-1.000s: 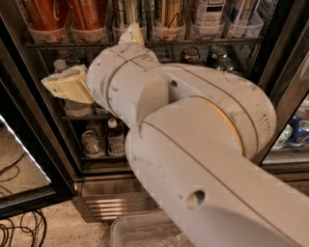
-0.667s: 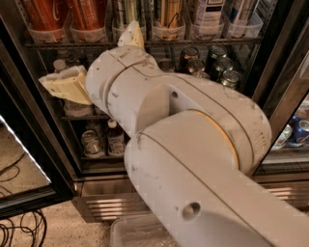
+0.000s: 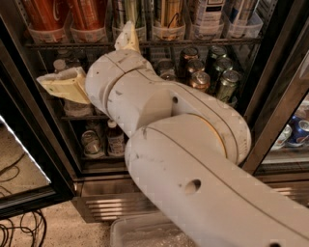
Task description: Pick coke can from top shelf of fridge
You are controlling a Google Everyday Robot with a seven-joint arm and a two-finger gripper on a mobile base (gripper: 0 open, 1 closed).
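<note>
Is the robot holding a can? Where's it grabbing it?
Nothing is held. The gripper, open by the top shelf, is empty; the coke can stands untouched above.

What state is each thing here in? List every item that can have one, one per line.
Fridge door: swung open.
Coke cans: upright in tubs on top shelf, untouched.
Gripper: open, empty, at that shelf's front.
Middle-rack cans: upright.

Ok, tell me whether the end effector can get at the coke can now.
Probably yes: the end effector sits open in front of the top shelf, nothing between it and the coke can.
</note>
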